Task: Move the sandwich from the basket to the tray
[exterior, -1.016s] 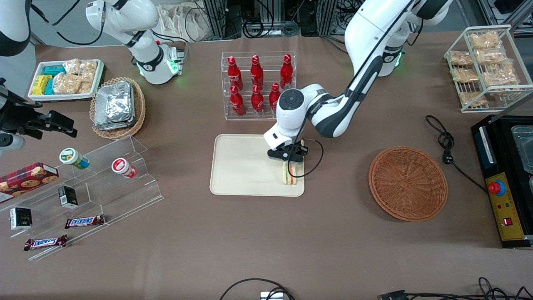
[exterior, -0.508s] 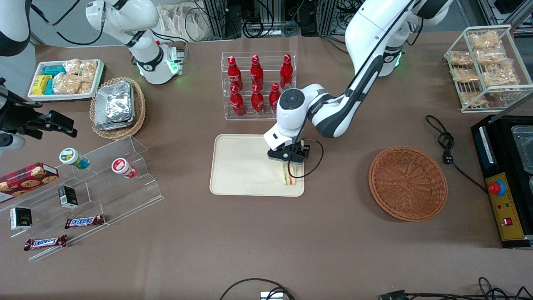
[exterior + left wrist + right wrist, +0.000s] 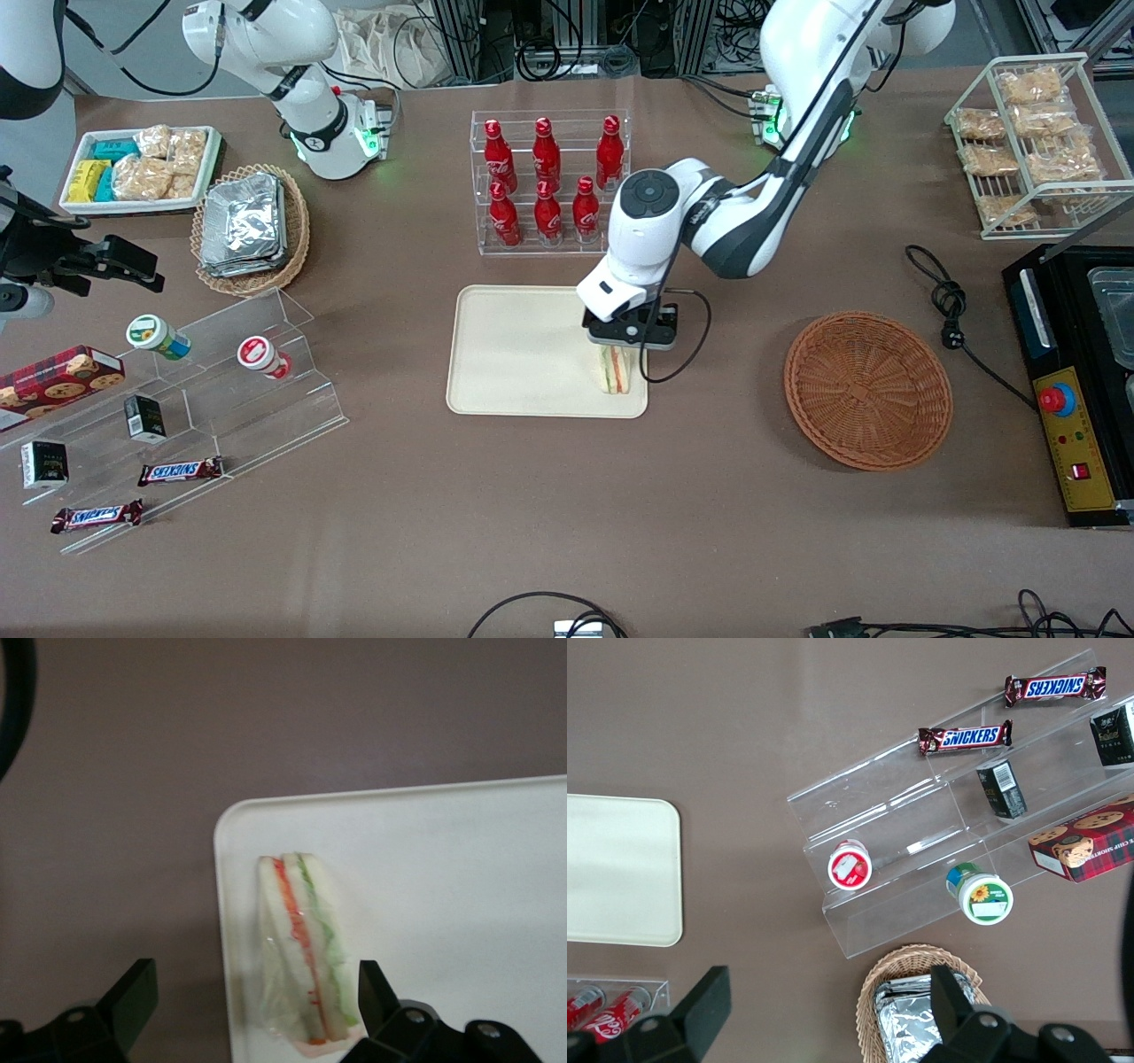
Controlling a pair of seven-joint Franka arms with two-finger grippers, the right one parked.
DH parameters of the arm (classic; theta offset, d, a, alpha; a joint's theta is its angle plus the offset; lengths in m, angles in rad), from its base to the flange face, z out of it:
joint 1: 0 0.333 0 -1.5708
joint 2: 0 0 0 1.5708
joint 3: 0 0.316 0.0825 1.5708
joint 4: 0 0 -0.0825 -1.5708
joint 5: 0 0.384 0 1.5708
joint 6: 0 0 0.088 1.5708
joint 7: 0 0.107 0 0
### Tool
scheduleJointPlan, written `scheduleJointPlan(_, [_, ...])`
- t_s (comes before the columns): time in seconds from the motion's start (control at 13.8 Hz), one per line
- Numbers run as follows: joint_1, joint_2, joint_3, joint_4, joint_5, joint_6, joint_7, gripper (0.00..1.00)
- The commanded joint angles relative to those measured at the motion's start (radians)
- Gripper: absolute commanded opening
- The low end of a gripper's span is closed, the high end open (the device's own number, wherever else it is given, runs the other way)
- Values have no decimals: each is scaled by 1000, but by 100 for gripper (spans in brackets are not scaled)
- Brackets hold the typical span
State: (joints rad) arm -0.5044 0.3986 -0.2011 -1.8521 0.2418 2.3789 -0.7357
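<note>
The sandwich (image 3: 614,372) stands on its edge on the cream tray (image 3: 514,354), in the tray's corner nearest the orange-brown basket (image 3: 868,388). In the left wrist view the sandwich (image 3: 301,948) shows its orange and green filling layers and clear wrap, close to the tray's rim (image 3: 223,930). My left gripper (image 3: 625,350) is just above the sandwich, open, with its fingers (image 3: 133,992) well apart on either side and not touching it. The basket is empty.
A clear rack of red bottles (image 3: 549,182) stands just farther from the camera than the tray. A black cable (image 3: 952,306) and a black machine (image 3: 1076,381) lie toward the working arm's end. An acrylic shelf with snacks (image 3: 177,399) lies toward the parked arm's end.
My gripper has let go of the sandwich, opened wide and risen a little, shifting slightly toward the basket. The sandwich stays standing on the tray.
</note>
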Motion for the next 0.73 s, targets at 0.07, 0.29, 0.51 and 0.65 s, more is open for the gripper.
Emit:
scheduleJointPlan(0.07, [30,-124,86,1,-148,-96,183,100])
scheduleJointPlan(0.29, [63,-191,188,40,-211,-232,391,100])
scheduleJointPlan(0.51, [104,-271,284,64,-220,-366,450,100])
scheduleJointPlan(0.65, [144,-326,339,64,-239,-429,463,100])
